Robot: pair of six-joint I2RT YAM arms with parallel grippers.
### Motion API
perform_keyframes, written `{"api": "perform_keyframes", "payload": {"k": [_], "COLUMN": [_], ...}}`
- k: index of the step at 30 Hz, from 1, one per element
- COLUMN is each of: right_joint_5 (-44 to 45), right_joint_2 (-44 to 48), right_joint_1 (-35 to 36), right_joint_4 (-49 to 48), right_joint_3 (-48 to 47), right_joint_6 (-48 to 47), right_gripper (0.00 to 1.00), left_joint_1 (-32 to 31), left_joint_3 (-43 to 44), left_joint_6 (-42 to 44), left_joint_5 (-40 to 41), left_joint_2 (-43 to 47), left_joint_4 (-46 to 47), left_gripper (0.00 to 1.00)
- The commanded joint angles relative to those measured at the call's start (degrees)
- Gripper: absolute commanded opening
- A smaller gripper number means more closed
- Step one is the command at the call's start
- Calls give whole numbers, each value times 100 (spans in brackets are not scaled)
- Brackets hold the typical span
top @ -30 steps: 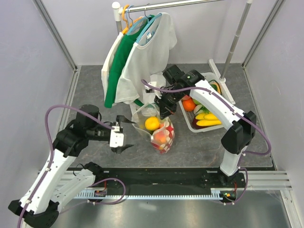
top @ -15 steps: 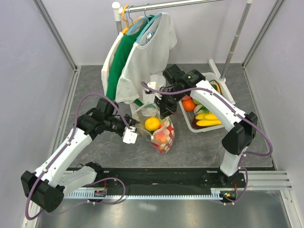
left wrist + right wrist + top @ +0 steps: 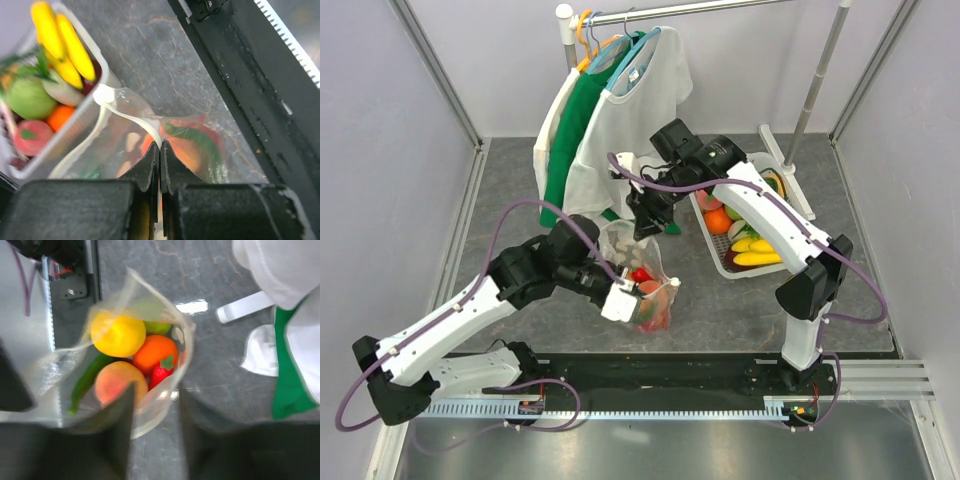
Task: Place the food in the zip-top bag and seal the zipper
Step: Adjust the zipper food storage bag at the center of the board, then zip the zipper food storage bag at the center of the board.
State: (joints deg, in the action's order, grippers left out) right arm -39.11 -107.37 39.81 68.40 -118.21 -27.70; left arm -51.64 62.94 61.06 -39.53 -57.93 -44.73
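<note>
The clear dotted zip-top bag stands on the table in front of the arms, its mouth upward. Food fills it: a yellow lemon, an orange fruit, a peach, a small red piece and a green chili. My left gripper is shut on the pale zipper at the bag's near edge. My right gripper hovers over the far side, open; the bag's rim runs between its blurred fingers without being pinched.
A white slotted basket holding bananas and other toy food stands right of the bag, close to it. White and green garments hang on a rack behind. A black rail runs along the near edge.
The left arm swung in from the left and shut on the bag's near edge. The right gripper opened and let go of the far rim. The bag leaned toward the front.
</note>
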Motion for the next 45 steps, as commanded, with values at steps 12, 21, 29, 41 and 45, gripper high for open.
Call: {"api": "perform_keyframes", "payload": {"k": [12, 21, 29, 41, 45], "right_joint_5": [-1230, -1249, -677, 369, 466], "right_joint_2": [3008, 6368, 5930, 5473, 5017], "right_joint_1": [-2364, -2338, -1364, -474, -474], "right_joint_4": [-1915, -5626, -6629, -7385, -7437], "right_joint_3": [3309, 7258, 7778, 8227, 8068], "right_joint_6": [1231, 4368, 4397, 4195, 4133], "right_gripper": [86, 91, 75, 68, 66], "left_joint_1": [-39, 242, 426, 646, 655], "left_joint_3": [-975, -1012, -968, -1047, -1099], "left_joint_6": [-3362, -4260, -4699, -5157, -5113], "left_joint_5": [1210, 1677, 2000, 1791, 1615], "left_joint_2": [247, 326, 204, 265, 344], "left_joint_4": [1334, 1836, 2038, 2241, 2188], "left_gripper": [2, 2, 2, 2, 2]}}
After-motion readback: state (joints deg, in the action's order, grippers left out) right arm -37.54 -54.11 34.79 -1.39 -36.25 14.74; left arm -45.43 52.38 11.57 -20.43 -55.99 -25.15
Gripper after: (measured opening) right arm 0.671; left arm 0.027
